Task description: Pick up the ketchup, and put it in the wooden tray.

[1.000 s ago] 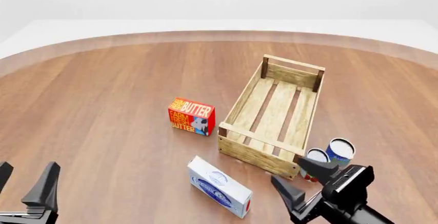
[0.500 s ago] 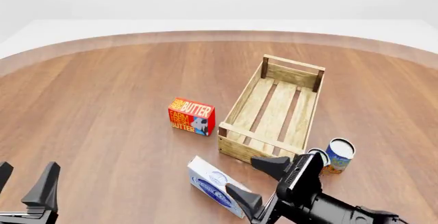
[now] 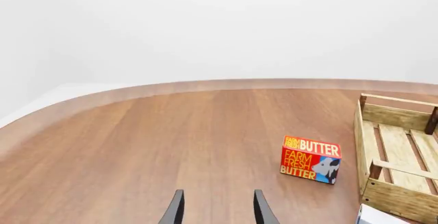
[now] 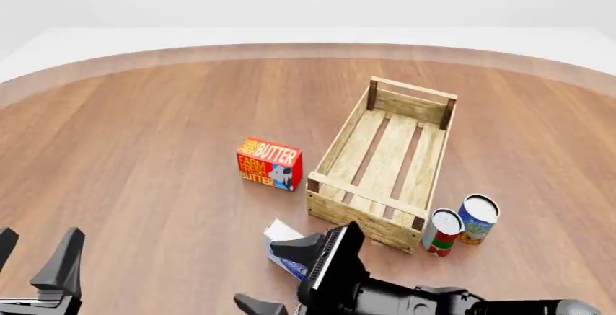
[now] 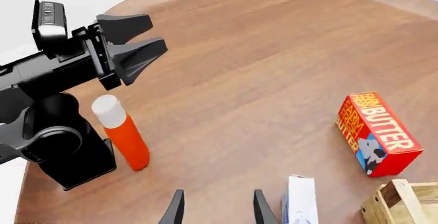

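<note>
The ketchup (image 5: 123, 138), an orange-red bottle with a white cap, stands upright on the table beside the left arm's black base (image 5: 61, 147); it shows only in the right wrist view and is out of the front view. The wooden tray (image 4: 385, 162) lies right of centre, with nothing in it, and also shows in the left wrist view (image 3: 397, 180). My right gripper (image 4: 284, 275) is open and empty at the front centre, turned toward the left; its fingers (image 5: 176, 211) are well short of the bottle. My left gripper (image 4: 34, 261) is open and empty at the front left.
A red butter box (image 4: 270, 163) stands left of the tray. A white box (image 4: 281, 232) lies in front of the tray, partly hidden by my right gripper. A red-and-green can (image 4: 443, 232) and a blue can (image 4: 477, 218) stand at the tray's near right corner.
My right arm has swung from the cans at the right across to the front centre, uncovering the cans and covering part of the white box. The left arm has not moved.
</note>
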